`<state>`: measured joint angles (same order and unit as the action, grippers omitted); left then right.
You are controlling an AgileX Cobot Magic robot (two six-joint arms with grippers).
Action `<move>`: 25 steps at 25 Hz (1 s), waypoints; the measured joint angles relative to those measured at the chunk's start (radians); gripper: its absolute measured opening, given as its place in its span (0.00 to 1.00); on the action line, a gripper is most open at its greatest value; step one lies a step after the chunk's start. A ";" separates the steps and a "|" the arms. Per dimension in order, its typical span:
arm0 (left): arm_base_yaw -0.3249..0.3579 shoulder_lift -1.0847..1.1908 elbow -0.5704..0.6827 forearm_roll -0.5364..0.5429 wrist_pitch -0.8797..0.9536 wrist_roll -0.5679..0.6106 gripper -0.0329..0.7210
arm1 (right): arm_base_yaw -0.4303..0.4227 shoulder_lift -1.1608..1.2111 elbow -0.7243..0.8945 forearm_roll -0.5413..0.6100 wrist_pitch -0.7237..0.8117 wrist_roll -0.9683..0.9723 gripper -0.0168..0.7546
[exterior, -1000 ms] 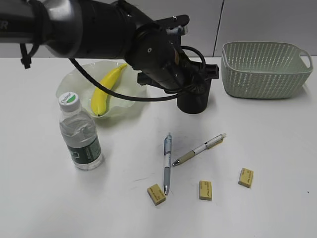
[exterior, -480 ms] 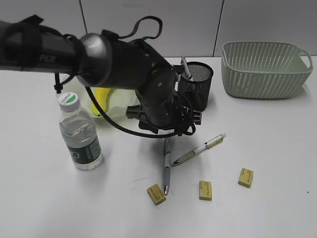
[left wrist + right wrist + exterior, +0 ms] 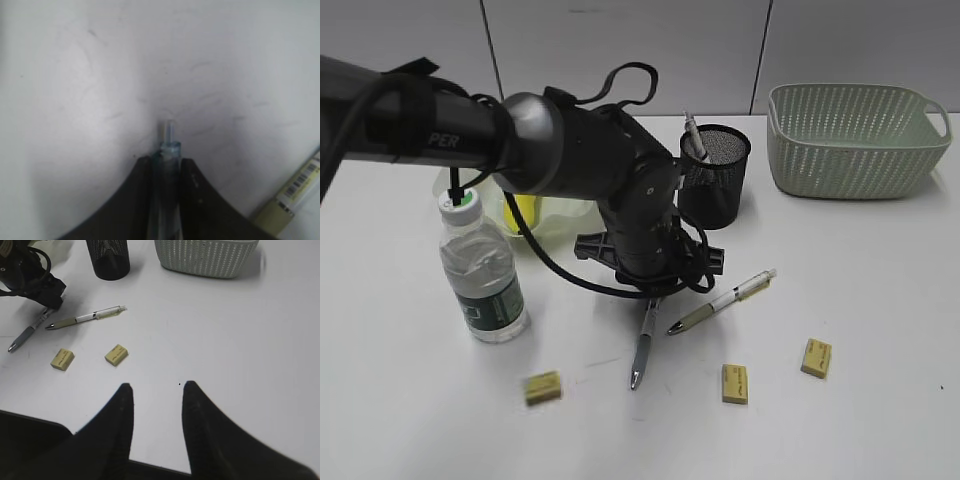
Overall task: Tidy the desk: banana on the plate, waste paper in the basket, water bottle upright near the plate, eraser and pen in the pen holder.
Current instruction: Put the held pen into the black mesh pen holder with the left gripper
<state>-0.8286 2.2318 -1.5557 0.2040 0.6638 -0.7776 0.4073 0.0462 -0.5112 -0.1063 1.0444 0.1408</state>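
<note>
My left gripper (image 3: 166, 160) is shut on the top end of a blue-grey pen (image 3: 169, 150) (image 3: 642, 350), which lies slanted on the desk (image 3: 840, 430) below the arm. A second, white-and-olive pen (image 3: 722, 301) lies just right of it. Three yellow erasers (image 3: 543, 387) (image 3: 735, 383) (image 3: 816, 357) lie in front. The black mesh pen holder (image 3: 714, 175) holds one pen (image 3: 692, 132). The water bottle (image 3: 483, 270) stands upright by the plate (image 3: 560, 215), with the banana (image 3: 525, 212) mostly hidden by the arm. My right gripper (image 3: 156, 390) hovers open and empty. The waste paper is out of view.
The pale green basket (image 3: 857, 140) stands at the back right, right of the pen holder. The left arm's black cables (image 3: 620, 80) loop above the plate and holder. In the right wrist view two erasers (image 3: 62, 359) (image 3: 116, 354) lie ahead of the open fingers.
The left arm came down from the pen holder, leaving a pen in it, and closed on the blue-grey pen. That pen swung slantwise, and the left eraser slid further left.
</note>
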 joint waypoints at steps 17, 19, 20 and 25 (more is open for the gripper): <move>0.025 -0.227 0.001 0.336 -0.704 0.004 0.20 | 0.000 0.000 0.000 0.000 0.000 0.000 0.38; 0.062 -0.211 0.000 0.370 -0.896 0.028 0.20 | 0.000 0.000 0.000 0.000 0.000 0.000 0.38; 0.084 -0.195 0.000 0.365 -0.981 0.050 0.20 | 0.000 0.000 0.000 0.000 0.000 0.000 0.38; 0.174 -0.082 0.001 0.234 -1.230 0.235 0.20 | 0.000 0.000 0.000 0.000 0.000 0.000 0.38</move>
<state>-0.6547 2.1493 -1.5543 0.4376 -0.5659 -0.5427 0.4073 0.0462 -0.5112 -0.1063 1.0444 0.1405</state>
